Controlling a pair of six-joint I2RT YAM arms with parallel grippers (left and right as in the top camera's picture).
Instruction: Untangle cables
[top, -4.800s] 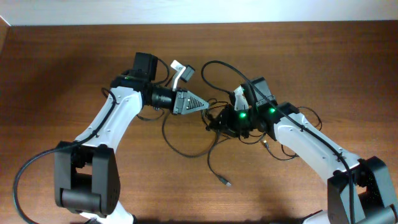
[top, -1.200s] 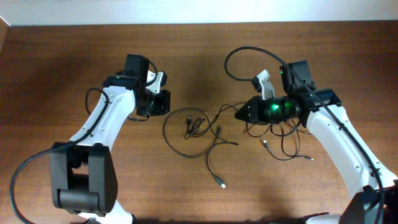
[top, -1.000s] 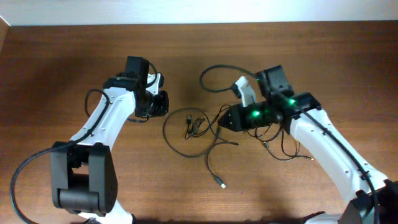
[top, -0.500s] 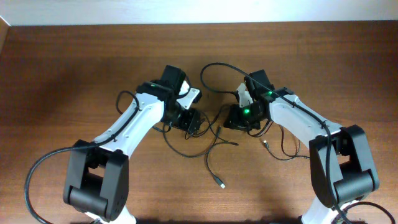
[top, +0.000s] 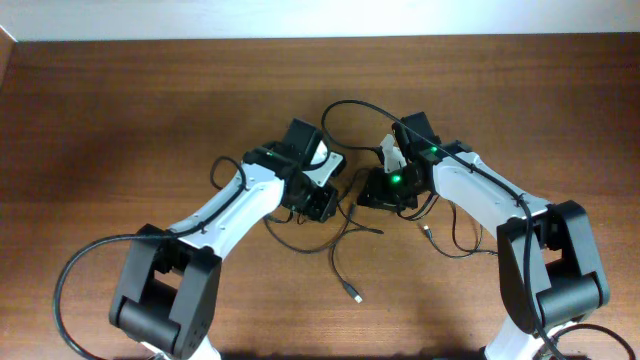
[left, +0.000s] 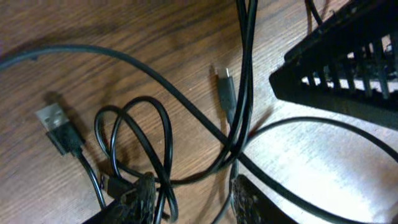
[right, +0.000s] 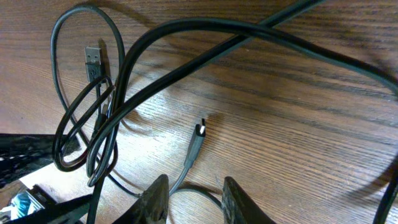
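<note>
Knot of thin black cables (top: 343, 220) mid brown wooden table (top: 120, 100), between both grippers. Left gripper (left: 193, 190) jaws apart, coiled loop (left: 140, 140) just ahead (nearer arm). Right gripper (right: 193, 196) jaws apart, plug-ended strand (right: 194, 149) lengthwise between them.

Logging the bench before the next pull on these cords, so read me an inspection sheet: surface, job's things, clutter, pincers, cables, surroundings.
Surface: brown wooden table, grain visible.
Job's things: thin black cables crossed and looped at the centre; looser bunch by the right arm; USB plug and small plug lying free.
Clutter: nothing seen.
Pincers: left pincer open, cords lying between its fingers; right pincer open, one cord running between its fingers.
Cables: thicker arm lead arching above the right arm; second lead looping by the left base.
Surroundings: pale strip beyond the table's far edge; otherwise nothing seen.
</note>
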